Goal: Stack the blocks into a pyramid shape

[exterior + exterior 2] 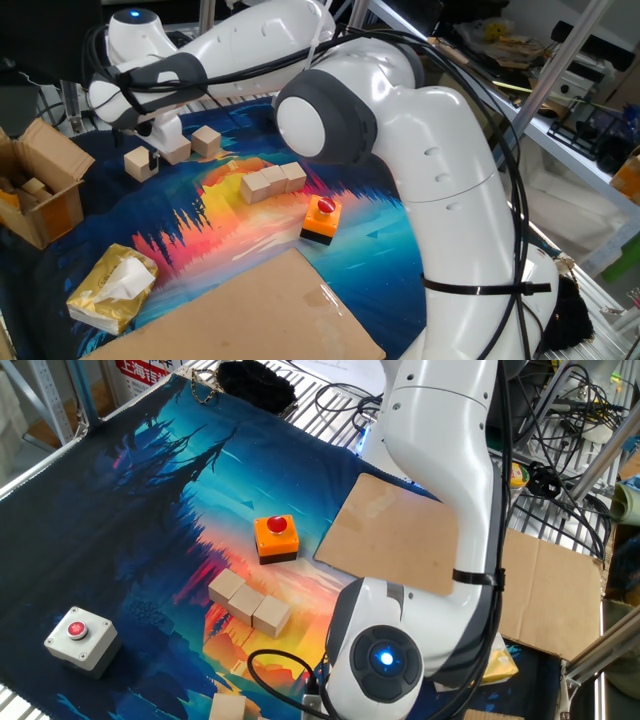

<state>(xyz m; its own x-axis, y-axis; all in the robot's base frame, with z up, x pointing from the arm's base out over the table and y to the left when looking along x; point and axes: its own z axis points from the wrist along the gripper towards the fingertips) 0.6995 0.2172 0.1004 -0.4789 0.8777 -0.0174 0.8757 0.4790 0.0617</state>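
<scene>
Three pale wooden blocks [268, 182] lie side by side in a row on the colourful mat; they also show in the other fixed view [248, 600]. Three more blocks lie loose at the far left: one [140, 162], a middle one [179, 151] and one behind it [207, 140]. One loose block [228, 707] shows at the bottom edge of the other view. My gripper [163, 138] hangs low right at the front-left loose block, with a dark finger [167, 128] against its right side. Its jaws are partly hidden. In the other view the arm hides the gripper.
An orange-and-black block with a red button [320, 220] stands right of the row. An open cardboard box [40, 180] is at the left edge, a yellow bag [110, 290] in front, a cardboard sheet [240, 310] nearer still. A grey button box [78, 635] sits at the mat's edge.
</scene>
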